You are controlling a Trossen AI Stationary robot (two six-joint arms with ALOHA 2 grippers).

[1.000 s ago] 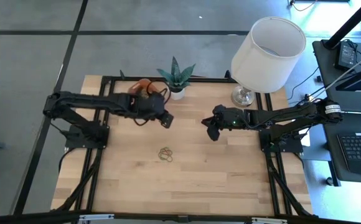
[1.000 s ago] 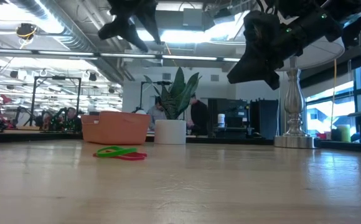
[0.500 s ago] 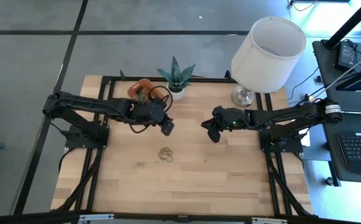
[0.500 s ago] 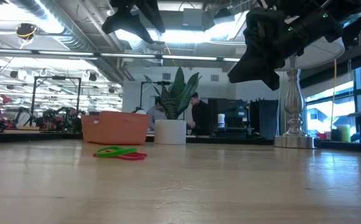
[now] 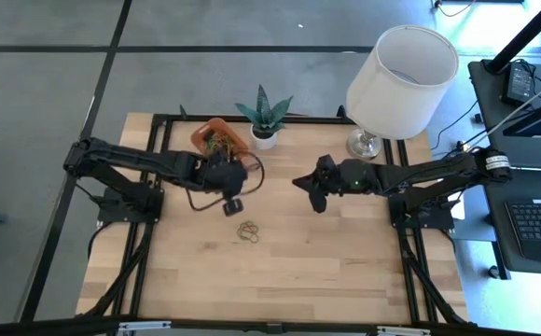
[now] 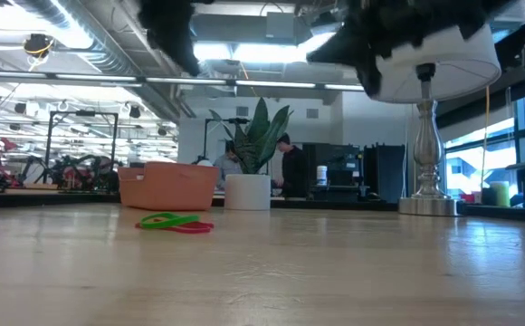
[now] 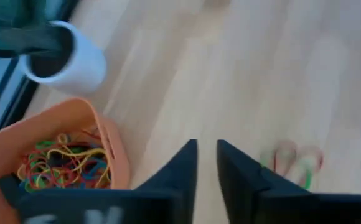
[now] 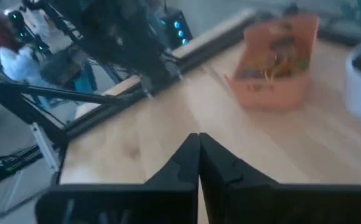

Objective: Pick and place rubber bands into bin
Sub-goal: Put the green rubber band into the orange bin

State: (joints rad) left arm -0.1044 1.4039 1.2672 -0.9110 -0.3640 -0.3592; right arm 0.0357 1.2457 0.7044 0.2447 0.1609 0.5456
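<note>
A small pile of rubber bands [image 5: 248,231] [image 6: 175,222] [image 7: 292,163] lies on the wooden table near its middle. The orange bin [image 5: 216,138] [image 6: 167,186] [image 7: 62,149] [image 8: 277,62] stands at the far left and has many coloured bands in it. My left gripper [image 5: 234,205] [image 7: 206,158] hangs above the table between the bin and the pile. A narrow gap shows between its fingers, with nothing in it. My right gripper [image 5: 298,182] [image 8: 198,142] is shut and empty. It hovers to the right of the pile and points toward the table's left.
A spiky plant in a white pot [image 5: 265,138] [image 6: 247,190] stands just right of the bin. A table lamp with a white shade [image 5: 401,70] [image 6: 425,136] is at the far right. People show in the room beyond the far edge.
My left gripper has gone from beside the bin toward the table's near edge and now hangs close to the pile. My right gripper has risen, turned, and shifted a little toward the table's left. The pile has not moved.
</note>
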